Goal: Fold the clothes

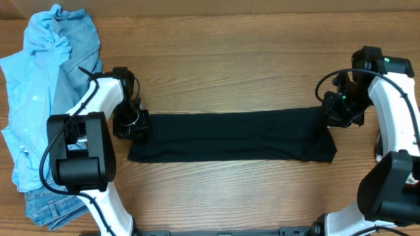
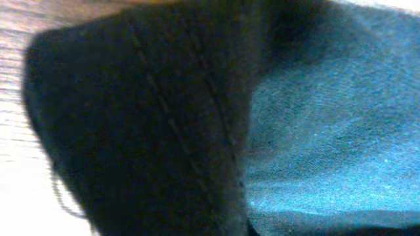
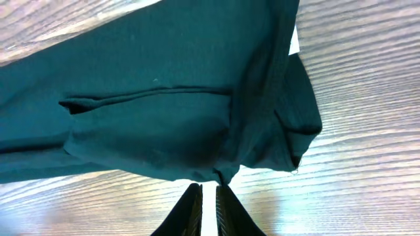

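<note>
Black T-shirt (image 1: 230,134), folded into 1 long band, lies across the middle of the wooden table (image 1: 230,59) between the 2 grippers. Left gripper (image 1: 136,126) sits at its left end; cloth fills the left wrist view, so the jaw state cannot be told. Right gripper (image 3: 209,196), jaws almost together, hovers above the right-end hem. Light blue shirt (image 1: 29,92) and jeans (image 1: 82,46) lie heaped at far left.

Matt knit cloth: black T-shirt (image 1: 230,134). Faded denim: jeans (image 1: 84,42). Smooth grained wood: table (image 1: 230,59).

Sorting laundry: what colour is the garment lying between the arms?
Black. The garment shows best overhead.
</note>
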You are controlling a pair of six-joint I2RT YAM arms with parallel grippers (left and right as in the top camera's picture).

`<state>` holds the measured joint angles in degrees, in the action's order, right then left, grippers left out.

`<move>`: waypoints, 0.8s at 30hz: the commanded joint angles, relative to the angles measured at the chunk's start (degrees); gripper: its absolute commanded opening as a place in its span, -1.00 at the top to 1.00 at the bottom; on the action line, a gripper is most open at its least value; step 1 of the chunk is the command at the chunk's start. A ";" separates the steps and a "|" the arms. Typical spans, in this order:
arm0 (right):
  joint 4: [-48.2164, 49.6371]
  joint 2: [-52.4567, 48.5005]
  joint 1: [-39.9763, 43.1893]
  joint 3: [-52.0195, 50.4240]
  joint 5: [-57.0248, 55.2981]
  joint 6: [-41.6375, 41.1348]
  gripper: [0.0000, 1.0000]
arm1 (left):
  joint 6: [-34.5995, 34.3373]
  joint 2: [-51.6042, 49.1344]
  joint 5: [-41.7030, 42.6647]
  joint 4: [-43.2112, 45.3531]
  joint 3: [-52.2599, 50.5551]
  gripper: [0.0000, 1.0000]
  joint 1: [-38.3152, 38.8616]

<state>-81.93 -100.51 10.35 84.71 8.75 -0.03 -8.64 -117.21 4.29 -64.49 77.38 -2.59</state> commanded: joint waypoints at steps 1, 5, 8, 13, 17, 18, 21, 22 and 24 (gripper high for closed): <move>0.26 0.52 -0.20 -0.13 0.28 -0.24 0.77 | 0.33 -0.39 -1.97 -2.69 3.80 0.92 -3.13; 0.35 0.52 -0.20 -0.13 0.28 -0.24 0.81 | 0.74 -0.26 -1.92 -8.13 13.51 0.92 -10.19; 0.68 0.52 -0.20 -0.13 0.28 -0.24 0.85 | 2.27 -0.11 -1.73 -10.32 18.32 0.92 -13.46; 0.83 0.52 -0.20 -0.13 0.28 -0.24 0.85 | 1.88 0.00 -3.45 -12.04 24.52 0.92 -16.59; 0.87 0.52 -0.20 -0.13 0.28 -0.24 0.85 | 2.40 0.00 2.99 -15.76 28.24 0.92 -16.55; 0.87 0.52 -0.20 -0.13 0.28 -0.24 0.85 | 4.35 0.00 6.91 -16.81 28.89 0.92 -15.80; 0.87 0.52 -0.20 -0.13 0.28 -0.24 0.85 | 7.63 0.02 14.27 -19.30 29.53 0.92 -11.54; 0.87 0.52 -0.20 -0.13 0.28 -0.24 0.85 | 7.85 0.02 14.88 -20.11 29.53 0.92 -9.40; 0.94 0.52 -0.20 -0.13 0.28 -0.24 0.85 | 7.87 0.02 15.23 -20.81 29.53 0.92 -4.92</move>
<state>-81.17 -100.51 10.35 84.71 8.73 -0.08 -3.44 -117.54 13.87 -84.40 105.38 -13.85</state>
